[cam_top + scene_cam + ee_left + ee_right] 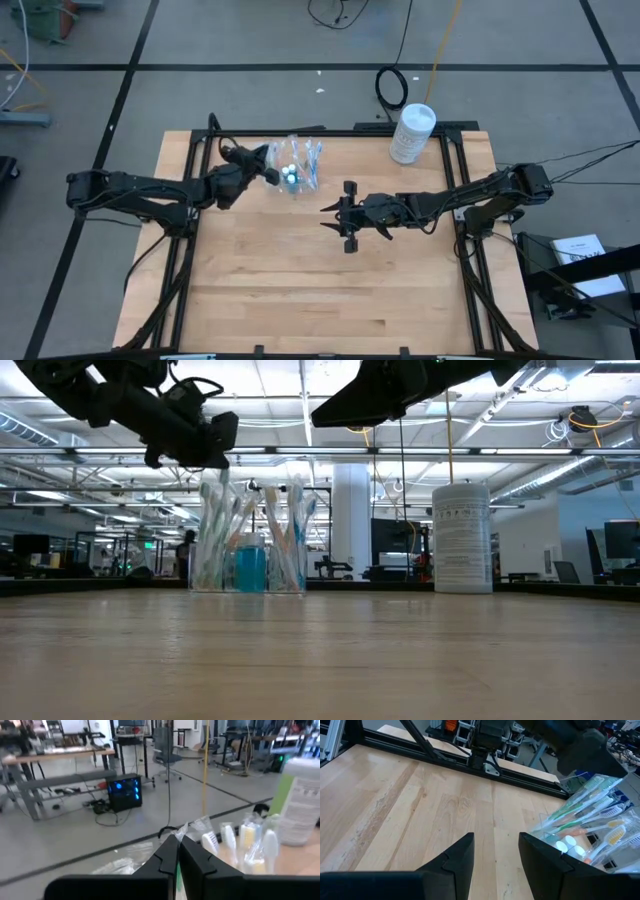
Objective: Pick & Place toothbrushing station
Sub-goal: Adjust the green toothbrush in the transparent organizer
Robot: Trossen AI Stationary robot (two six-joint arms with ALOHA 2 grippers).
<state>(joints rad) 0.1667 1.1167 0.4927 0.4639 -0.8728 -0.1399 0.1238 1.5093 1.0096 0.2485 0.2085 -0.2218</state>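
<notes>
The toothbrushing station (297, 168) is a clear plastic holder full of wrapped toothbrushes, with a blue piece in its middle (250, 565). It stands upright on its base on the table's far half, left of centre. My left gripper (270, 170) comes at its top from the left, shut on a wrapped toothbrush (212, 490) that sticks up out of the holder. My right gripper (327, 216) hovers open to the right of the station, its fingers pointing toward it with nothing between them (495, 850). My left gripper pinches the top end of a wrapped toothbrush (176, 870) between its two fingers; a green sliver and the clear wrapper's tip (182, 829) show at the shut fingers. The fingers come nearly level from the table's left. The brush's lower part stays in the holder.
A white round lidded tub (412, 132) stands at the table's far edge, right of centre. A black frame (330, 131) runs along the far edge and sides. The near half of the wooden tabletop (320, 300) is bare.
</notes>
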